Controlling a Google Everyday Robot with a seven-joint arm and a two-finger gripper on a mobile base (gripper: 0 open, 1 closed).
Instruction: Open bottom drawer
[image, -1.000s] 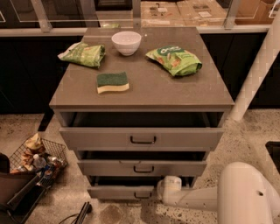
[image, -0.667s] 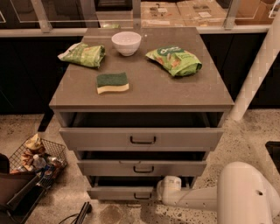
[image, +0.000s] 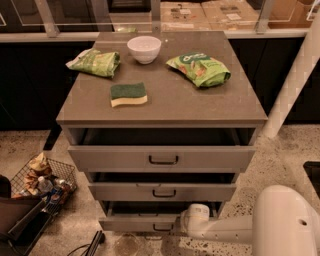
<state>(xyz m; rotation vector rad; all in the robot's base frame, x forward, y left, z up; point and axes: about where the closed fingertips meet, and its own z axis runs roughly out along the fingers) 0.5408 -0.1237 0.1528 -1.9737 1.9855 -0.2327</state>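
The bottom drawer (image: 137, 222) is the lowest of three grey-beige drawers in the cabinet. Its front stands a little way out, with a dark gap above it, and its small dark bar handle (image: 162, 228) shows near the middle. The middle drawer (image: 161, 191) and the top drawer (image: 162, 159) above it also stand slightly out. My white arm (image: 235, 231) reaches in low from the bottom right. Its gripper (image: 186, 223) is at the bottom drawer's front, just right of the handle.
On the cabinet top (image: 165, 105) lie a white bowl (image: 144, 48), two green snack bags (image: 96, 62) (image: 200, 68) and a green-yellow sponge (image: 129, 94). A wire basket of rubbish (image: 44, 179) stands on the floor at left. A white post (image: 295, 85) stands at right.
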